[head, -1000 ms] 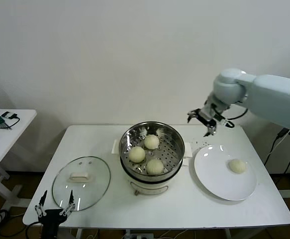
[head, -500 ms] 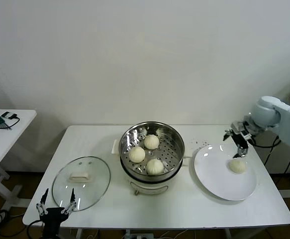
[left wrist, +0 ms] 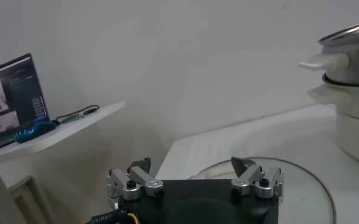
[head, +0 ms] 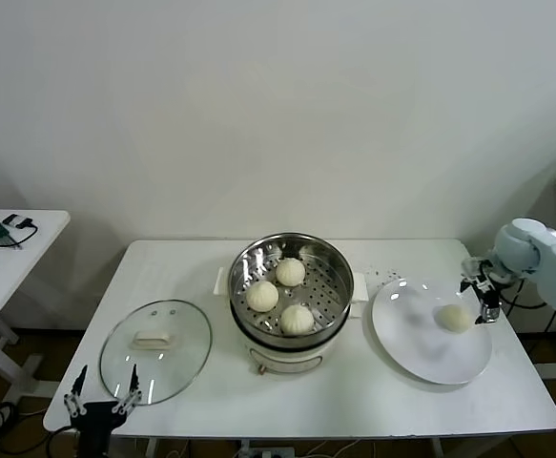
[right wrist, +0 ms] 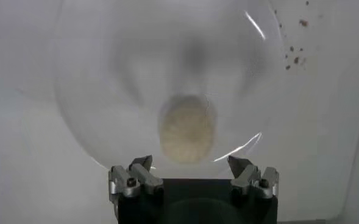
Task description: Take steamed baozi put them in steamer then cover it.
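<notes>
Counter [head: 192, 401], white and rectangular, fills the lower frame, bearing the round stainless-steel steamer [head: 338, 264] at centre, where three cream-white domed baozi [head: 263, 295] are already lodged. The flat white plate [head: 421, 353] at lower right carries the fourth bun [head: 454, 318]. The right hand [head: 483, 289], jaws spread wide and empty, has been swung from behind the plate to beside that bun, so the last pickup is judged imminent. The clear glass cover [head: 184, 363] lies at lower left, beside the parked, wide-open left hand [head: 101, 399].

lab, bare wall [head: 258, 114], white tables [head: 192, 277], laptop [left wrist: 11, 100]
</notes>
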You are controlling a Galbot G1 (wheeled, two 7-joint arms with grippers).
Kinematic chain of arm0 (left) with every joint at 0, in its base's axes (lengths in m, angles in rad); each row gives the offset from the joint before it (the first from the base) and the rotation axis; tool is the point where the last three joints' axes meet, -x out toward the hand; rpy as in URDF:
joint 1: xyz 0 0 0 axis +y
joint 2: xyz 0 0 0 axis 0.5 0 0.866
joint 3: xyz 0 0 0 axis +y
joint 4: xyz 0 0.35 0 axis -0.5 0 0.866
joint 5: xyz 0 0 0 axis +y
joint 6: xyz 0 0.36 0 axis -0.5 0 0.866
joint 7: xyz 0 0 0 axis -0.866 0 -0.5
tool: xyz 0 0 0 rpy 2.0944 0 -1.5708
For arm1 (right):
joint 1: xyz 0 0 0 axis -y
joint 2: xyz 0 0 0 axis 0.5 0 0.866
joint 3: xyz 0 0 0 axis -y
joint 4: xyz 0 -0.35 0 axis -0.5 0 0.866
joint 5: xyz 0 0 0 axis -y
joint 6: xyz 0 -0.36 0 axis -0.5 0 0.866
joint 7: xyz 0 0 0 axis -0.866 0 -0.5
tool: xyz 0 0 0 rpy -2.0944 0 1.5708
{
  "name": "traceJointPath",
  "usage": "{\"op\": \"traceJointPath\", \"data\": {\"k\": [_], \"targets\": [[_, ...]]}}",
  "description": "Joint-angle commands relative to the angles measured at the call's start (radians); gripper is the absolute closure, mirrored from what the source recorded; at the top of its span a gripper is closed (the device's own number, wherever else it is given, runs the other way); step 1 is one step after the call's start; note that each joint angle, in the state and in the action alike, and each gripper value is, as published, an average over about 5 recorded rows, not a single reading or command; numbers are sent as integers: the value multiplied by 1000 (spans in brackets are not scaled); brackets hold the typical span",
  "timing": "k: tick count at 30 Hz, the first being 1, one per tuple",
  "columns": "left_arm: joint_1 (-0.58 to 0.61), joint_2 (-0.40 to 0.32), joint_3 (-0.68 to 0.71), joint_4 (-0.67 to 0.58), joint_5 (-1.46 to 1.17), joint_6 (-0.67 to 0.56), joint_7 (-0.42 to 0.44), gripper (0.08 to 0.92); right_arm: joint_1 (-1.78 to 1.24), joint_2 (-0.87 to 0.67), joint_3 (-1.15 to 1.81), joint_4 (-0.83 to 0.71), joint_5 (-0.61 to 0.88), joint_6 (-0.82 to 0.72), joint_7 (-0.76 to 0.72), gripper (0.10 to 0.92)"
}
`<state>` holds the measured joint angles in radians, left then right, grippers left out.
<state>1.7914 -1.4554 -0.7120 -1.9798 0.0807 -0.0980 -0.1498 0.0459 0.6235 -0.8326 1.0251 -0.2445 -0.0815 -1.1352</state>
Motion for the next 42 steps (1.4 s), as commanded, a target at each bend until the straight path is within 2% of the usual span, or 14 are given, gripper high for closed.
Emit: {"op": "traceJointPath", "data": {"k": [1,19,31,35,42], "targets": [[7,-3,-2,-3,2,2,-3,177,-100,114,99,-153,-89,11,1,203],[3,-3,6,1,14,3,-3,177,-100,170,106,-224,-89,19,1,206],[6,-4,9,1,19,1,-5,177,-77,144,91,-199,-42,6,0,323],[5,-3,12,-4,20,1,-4,177,-21,106,30,-143,76,-36,7,336],[10,0,22,-18,20,2,-1,177,342,59,-293,14,441,-131,26,338]]}}
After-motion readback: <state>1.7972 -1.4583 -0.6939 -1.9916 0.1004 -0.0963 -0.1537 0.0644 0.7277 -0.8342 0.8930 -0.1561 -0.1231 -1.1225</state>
